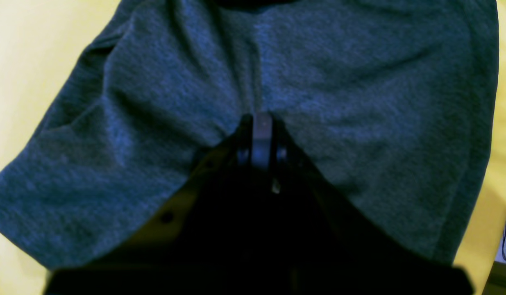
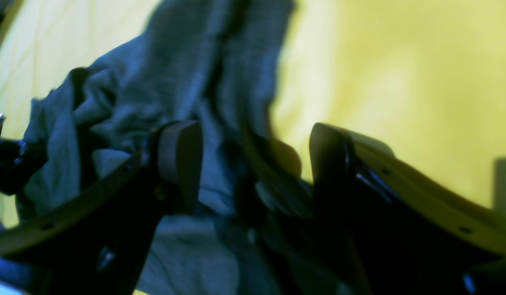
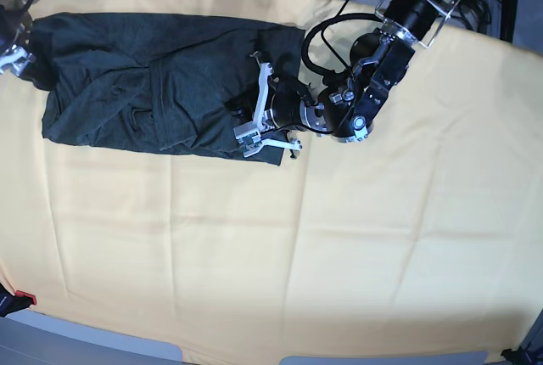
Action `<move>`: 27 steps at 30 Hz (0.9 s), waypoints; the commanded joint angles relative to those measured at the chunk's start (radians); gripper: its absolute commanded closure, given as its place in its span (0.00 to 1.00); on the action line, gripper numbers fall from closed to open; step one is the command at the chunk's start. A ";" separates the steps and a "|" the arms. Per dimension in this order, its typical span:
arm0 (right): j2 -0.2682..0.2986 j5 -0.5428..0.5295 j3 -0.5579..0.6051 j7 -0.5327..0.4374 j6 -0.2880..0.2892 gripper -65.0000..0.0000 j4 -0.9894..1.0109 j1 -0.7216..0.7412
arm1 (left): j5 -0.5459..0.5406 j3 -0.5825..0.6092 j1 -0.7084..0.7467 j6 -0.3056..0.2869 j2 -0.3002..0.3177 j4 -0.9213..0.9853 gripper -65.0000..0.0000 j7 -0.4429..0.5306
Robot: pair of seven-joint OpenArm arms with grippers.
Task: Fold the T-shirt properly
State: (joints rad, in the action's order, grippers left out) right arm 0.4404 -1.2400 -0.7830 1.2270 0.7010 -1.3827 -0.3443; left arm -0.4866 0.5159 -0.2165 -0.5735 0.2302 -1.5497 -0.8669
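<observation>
Dark charcoal knit T-shirt [image 3: 153,85] lying at ten o'clock on yellow-clothed table [image 3: 297,246]. Left claw [image 1: 261,123] pinching its fabric; right claw [image 2: 253,164] gaping wide, gripping nothing. No legible writing.

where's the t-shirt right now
In the base view the T-shirt lies bunched on the yellow cloth at upper left, its right part pinched by the left gripper.

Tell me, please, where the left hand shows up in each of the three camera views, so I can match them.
Left wrist view: the left hand sits at lower centre, shut on a pinch of the T-shirt.
Right wrist view: I cannot pick it out; the open hand in front is the right one.
Base view: right of centre, on the T-shirt's right end.
Shared landmark: the yellow cloth.
</observation>
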 commanded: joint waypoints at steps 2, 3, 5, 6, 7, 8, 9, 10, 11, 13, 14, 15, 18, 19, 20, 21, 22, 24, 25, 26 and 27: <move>0.006 0.023 0.052 0.044 -0.003 0.33 -0.005 -0.010 | 0.010 -0.002 -0.011 -0.006 0.002 -0.005 1.00 -0.031; 0.004 0.018 0.073 0.051 -0.003 0.33 -0.005 -0.010 | 0.010 -0.002 -0.011 -0.006 0.002 -0.005 1.00 -0.031; 0.003 -0.020 0.118 0.087 -0.003 0.33 -0.005 -0.010 | 0.010 -0.002 -0.011 -0.006 0.002 -0.005 1.00 -0.031; 0.003 -0.051 0.142 0.114 -0.003 0.33 -0.005 -0.010 | 0.010 -0.002 -0.011 -0.006 0.002 -0.005 1.00 -0.031; 0.003 -0.089 0.164 0.146 -0.003 0.33 -0.005 -0.010 | 0.010 -0.002 -0.011 -0.006 0.002 -0.005 1.00 -0.031; 0.003 -0.124 0.184 0.169 -0.003 0.33 -0.005 -0.010 | 0.010 -0.002 -0.011 -0.006 0.002 -0.005 1.00 -0.030; 0.003 -0.154 0.202 0.169 -0.003 0.33 -0.005 -0.010 | 0.010 -0.002 -0.011 -0.006 0.002 -0.005 1.00 -0.030; 0.003 -0.176 0.217 0.169 -0.003 0.33 -0.005 -0.010 | 0.010 -0.002 -0.011 -0.006 0.002 -0.005 1.00 -0.030; 0.003 -0.180 0.229 0.169 -0.003 0.33 -0.005 -0.010 | 0.010 -0.002 -0.011 -0.006 0.002 -0.005 1.00 -0.030; 0.003 -0.181 0.241 0.169 -0.003 0.33 -0.005 -0.010 | 0.010 -0.002 -0.011 -0.006 0.002 -0.005 1.00 -0.030; 0.002 -0.181 0.243 0.169 -0.003 0.33 -0.005 -0.010 | 0.010 -0.002 -0.011 -0.006 0.002 -0.005 1.00 -0.030; 0.000 -0.181 0.243 0.169 -0.003 0.33 -0.005 -0.010 | 0.010 -0.002 -0.011 -0.006 0.002 -0.005 1.00 -0.030; -0.015 -0.178 0.243 0.166 -0.003 0.33 -0.005 -0.010 | 0.010 -0.002 -0.011 -0.006 0.002 -0.005 1.00 -0.030; -0.024 -0.173 0.243 0.169 -0.003 0.33 -0.005 -0.010 | 0.010 -0.002 -0.011 -0.006 0.002 -0.005 1.00 -0.030; -0.033 -0.173 0.243 0.169 -0.003 0.33 -0.005 -0.010 | 0.010 -0.002 -0.011 -0.006 0.002 -0.005 1.00 -0.029; -0.043 -0.173 0.243 0.169 -0.003 0.33 -0.005 -0.010 | 0.010 -0.002 -0.011 -0.006 0.002 -0.005 1.00 -0.027; -0.050 -0.173 0.243 0.169 -0.003 0.33 -0.005 -0.009 | 0.010 -0.002 -0.011 -0.006 0.002 -0.005 1.00 -0.026; -0.059 -0.172 0.243 0.169 -0.003 0.34 -0.005 -0.005 | 0.010 -0.002 -0.011 -0.006 0.002 -0.005 1.00 -0.026; -0.058 -0.172 0.243 0.169 -0.003 0.34 -0.005 -0.005 | 0.010 -0.002 -0.011 -0.006 0.002 -0.005 1.00 -0.027; -0.056 -0.173 0.243 0.169 -0.003 0.37 -0.005 -0.004 | 0.010 -0.002 -0.011 -0.006 0.002 -0.005 1.00 -0.027; -0.055 -0.169 0.243 0.169 -0.003 0.44 -0.005 -0.002 | 0.010 -0.002 -0.011 -0.006 0.002 -0.005 1.00 -0.027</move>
State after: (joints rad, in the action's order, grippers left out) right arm 0.3805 -1.4693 -0.5468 1.3361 0.7162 -1.3907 -0.3344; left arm -0.4866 0.5159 -0.2165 -0.5770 0.2302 -1.5497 -0.8703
